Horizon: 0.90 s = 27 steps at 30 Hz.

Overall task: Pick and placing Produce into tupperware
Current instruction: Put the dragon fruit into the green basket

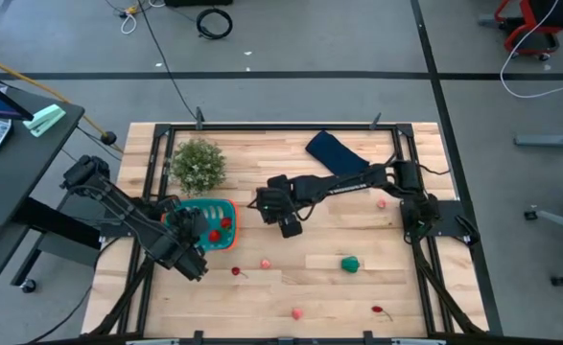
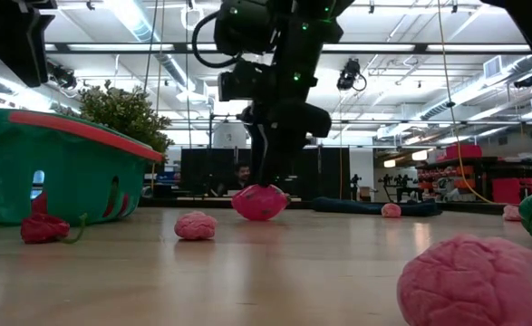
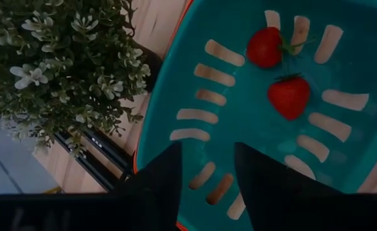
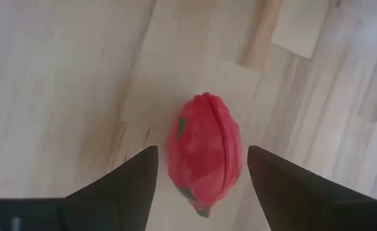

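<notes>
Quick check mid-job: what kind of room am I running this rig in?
Probably a robotics lab or workshop: concrete floor with loose cables, exposed ceiling lights, and a wooden table in a metal frame.

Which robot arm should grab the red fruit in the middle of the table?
The right gripper: its open fingers already sit either side of the red fruit. The left gripper hangs over the tupperware.

High view looks straight down on the table (image 1: pixel 291 287); low view sits level at its surface; wrist views hang close above.
</notes>
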Available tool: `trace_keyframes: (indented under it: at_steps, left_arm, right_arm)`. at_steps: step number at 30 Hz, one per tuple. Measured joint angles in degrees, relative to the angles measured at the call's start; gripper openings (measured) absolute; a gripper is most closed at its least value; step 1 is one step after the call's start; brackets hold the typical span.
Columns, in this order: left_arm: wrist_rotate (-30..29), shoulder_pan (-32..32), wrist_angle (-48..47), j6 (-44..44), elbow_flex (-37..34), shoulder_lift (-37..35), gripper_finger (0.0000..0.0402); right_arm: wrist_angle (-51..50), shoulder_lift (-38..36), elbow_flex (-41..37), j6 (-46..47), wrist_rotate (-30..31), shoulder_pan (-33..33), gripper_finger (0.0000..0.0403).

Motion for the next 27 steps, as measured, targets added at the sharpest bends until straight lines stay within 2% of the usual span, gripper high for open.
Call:
trace_keyframes:
  at_steps: [11, 17, 27]
  left_arm:
    - [0.02, 0.0, 0.06, -1.57, 0.0, 0.02, 0.0141]
    - [0.02, 0.0, 0.06, -1.68, 0.0, 0.01, 0.0134]
    - [0.02, 0.0, 0.04, -1.68, 0.0, 0.02, 0.0128]
  right_arm:
    - [2.52, 2.11, 0.0, 0.16, -4.32, -2.85, 0.0252]
    - [2.75, 5.78, 0.01, 0.19, -4.47, -2.94, 0.0252]
    - [2.0, 5.46, 0.04, 0.67, -2.72, -3.06, 0.0252]
